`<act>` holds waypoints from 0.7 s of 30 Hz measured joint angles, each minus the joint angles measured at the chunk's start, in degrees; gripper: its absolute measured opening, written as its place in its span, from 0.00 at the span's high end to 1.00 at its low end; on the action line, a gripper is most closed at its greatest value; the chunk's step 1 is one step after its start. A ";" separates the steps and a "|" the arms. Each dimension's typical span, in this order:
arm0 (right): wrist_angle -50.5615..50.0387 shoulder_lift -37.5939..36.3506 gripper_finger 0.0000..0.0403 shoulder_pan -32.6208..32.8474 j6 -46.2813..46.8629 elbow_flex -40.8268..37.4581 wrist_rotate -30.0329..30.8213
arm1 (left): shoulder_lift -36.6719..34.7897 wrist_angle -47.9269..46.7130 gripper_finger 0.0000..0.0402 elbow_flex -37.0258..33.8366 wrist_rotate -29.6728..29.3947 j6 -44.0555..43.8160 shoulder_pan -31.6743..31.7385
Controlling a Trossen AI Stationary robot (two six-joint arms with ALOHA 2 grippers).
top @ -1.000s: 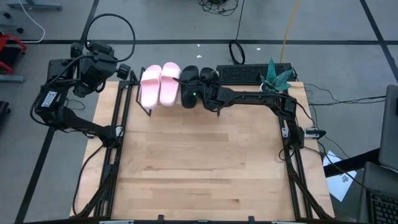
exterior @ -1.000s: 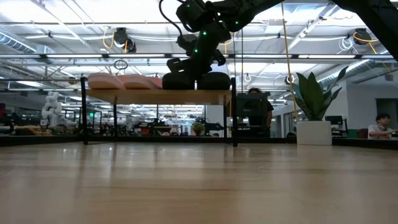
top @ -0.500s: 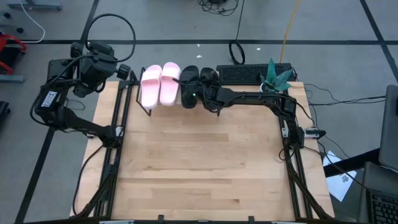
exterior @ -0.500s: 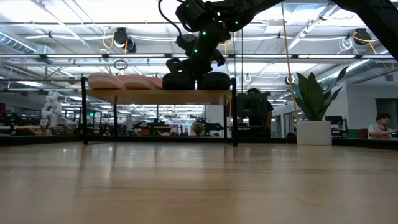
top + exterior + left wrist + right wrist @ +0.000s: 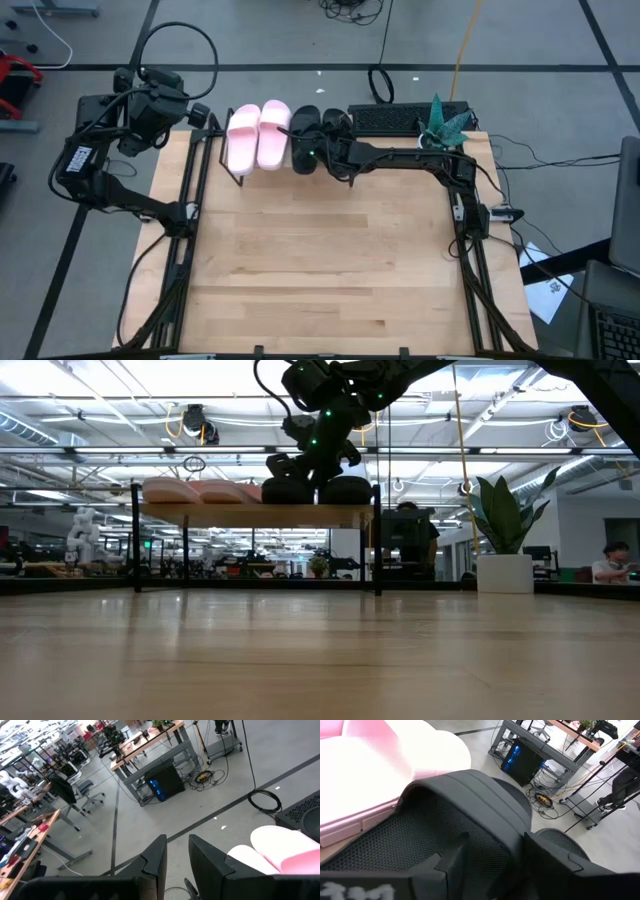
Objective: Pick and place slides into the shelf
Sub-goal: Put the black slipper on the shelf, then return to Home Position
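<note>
Two pink slides (image 5: 257, 135), seemingly two black slides (image 5: 318, 137)

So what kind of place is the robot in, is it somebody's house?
Probably not a house. It looks like a big robotics lab or workshop: long workbenches, a high ceiling with pipes and lights, and a person sitting at a desk far behind the shelf.

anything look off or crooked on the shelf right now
Nothing stands out. The two pink slides and two black slides sit side by side in a row on the shelf, none tipped or fallen. The right gripper is over the black pair; the left gripper waits off the table's far-left corner.
</note>
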 joint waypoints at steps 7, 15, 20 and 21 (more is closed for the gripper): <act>0.00 0.00 0.49 0.00 -0.01 -0.02 -0.04 | 0.00 0.00 0.79 0.00 0.00 0.50 0.00; -0.27 -0.63 0.47 0.11 -0.18 -0.09 0.02 | 0.00 0.00 0.79 0.00 0.00 0.52 -0.01; 0.05 -2.53 0.47 0.24 -1.47 -0.09 0.19 | 0.00 0.00 0.79 0.00 0.00 0.48 -0.02; -0.17 -2.88 0.47 0.25 -1.47 -0.09 0.19 | 0.00 0.00 0.79 0.00 0.00 0.47 0.00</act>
